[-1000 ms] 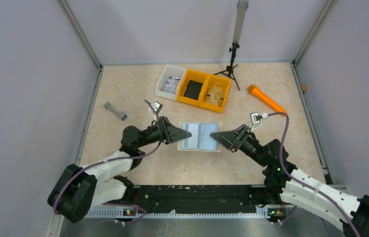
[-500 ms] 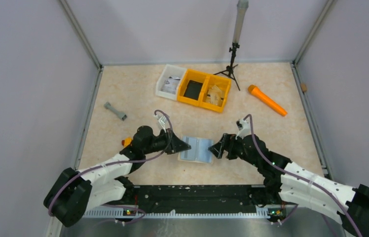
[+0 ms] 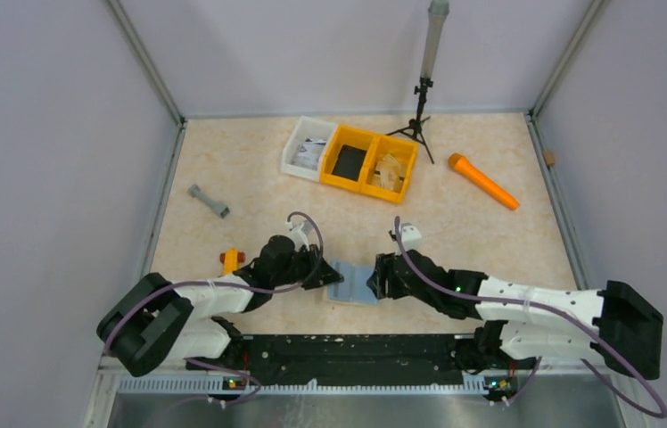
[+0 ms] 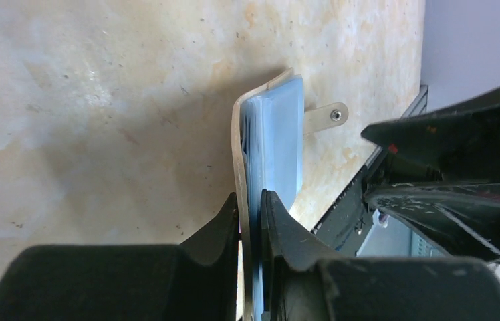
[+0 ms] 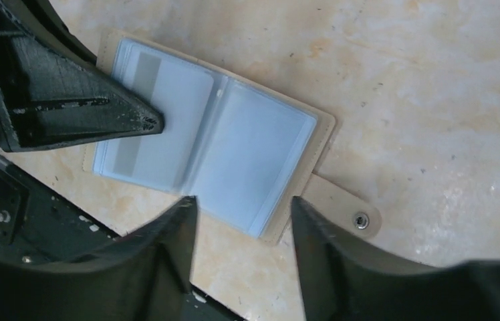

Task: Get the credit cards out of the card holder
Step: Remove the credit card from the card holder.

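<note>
Left fingers [image 4: 215, 231] pinch the open card holder [image 5: 234, 150] by one edge. Right fingers [image 5: 170, 247] stand spread apart over its other half.

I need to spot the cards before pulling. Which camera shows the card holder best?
Right wrist: the card holder is open, both clear pages and snap tab visible. Left wrist sees it edge-on, pinched in the left gripper. The top view shows only a small patch.

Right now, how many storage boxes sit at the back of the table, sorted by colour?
White box: 1
Yellow boxes: 2
Total: 3
</note>
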Robot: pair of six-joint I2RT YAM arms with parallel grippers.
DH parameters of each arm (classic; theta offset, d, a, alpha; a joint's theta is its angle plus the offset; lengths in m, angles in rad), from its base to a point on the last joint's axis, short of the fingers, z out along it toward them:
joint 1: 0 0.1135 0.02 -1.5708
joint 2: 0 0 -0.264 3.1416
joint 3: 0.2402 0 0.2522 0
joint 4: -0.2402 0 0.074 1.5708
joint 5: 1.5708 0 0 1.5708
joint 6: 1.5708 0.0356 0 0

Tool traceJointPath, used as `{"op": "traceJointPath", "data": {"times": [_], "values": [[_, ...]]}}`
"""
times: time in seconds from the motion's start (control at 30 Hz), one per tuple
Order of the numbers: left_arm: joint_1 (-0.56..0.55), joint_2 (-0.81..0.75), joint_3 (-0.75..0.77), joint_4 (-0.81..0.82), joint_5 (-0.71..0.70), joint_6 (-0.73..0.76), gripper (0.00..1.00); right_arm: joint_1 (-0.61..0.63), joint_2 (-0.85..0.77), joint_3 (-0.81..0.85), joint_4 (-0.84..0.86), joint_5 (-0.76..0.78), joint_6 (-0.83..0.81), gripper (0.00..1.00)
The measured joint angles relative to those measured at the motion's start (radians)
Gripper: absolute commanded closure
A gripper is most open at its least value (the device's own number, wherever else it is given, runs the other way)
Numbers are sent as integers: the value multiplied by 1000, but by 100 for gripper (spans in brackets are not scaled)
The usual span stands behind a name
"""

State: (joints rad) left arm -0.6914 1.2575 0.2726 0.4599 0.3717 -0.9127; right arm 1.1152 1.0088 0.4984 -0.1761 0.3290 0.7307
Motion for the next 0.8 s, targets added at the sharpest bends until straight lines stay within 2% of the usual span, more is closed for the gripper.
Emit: {"op": "traceJointPath", "data": {"times": [0.03,0.17,0.2,0.27,0.3,0.43,0.53,0.6,0.67,0.8], "values": [[-1,0,-1,1,-11,-1,96,5,27,2,25,-7,3,59],[-3,-1,-19,10,-38,-12,94,11,113,1,114,-50,21,60],[-3,-2,-27,11,-42,-18,93,12,130,1,142,-61,24,56],[-3,-3,-44,20,-49,-31,91,16,162,1,197,-85,31,36],[-3,-3,-53,27,-50,-36,89,20,177,1,221,-95,36,33],[-3,-2,-69,55,-48,-56,80,39,241,7,282,-119,39,35],[-3,10,-71,76,-47,-66,68,50,286,8,327,-140,39,35],[-3,11,-74,87,-42,-76,63,50,308,8,346,-150,39,31],[-3,10,-78,104,-29,-85,58,51,325,8,369,-164,40,23],[-3,0,-86,116,-4,-97,51,59,335,6,426,-187,37,23]]}}
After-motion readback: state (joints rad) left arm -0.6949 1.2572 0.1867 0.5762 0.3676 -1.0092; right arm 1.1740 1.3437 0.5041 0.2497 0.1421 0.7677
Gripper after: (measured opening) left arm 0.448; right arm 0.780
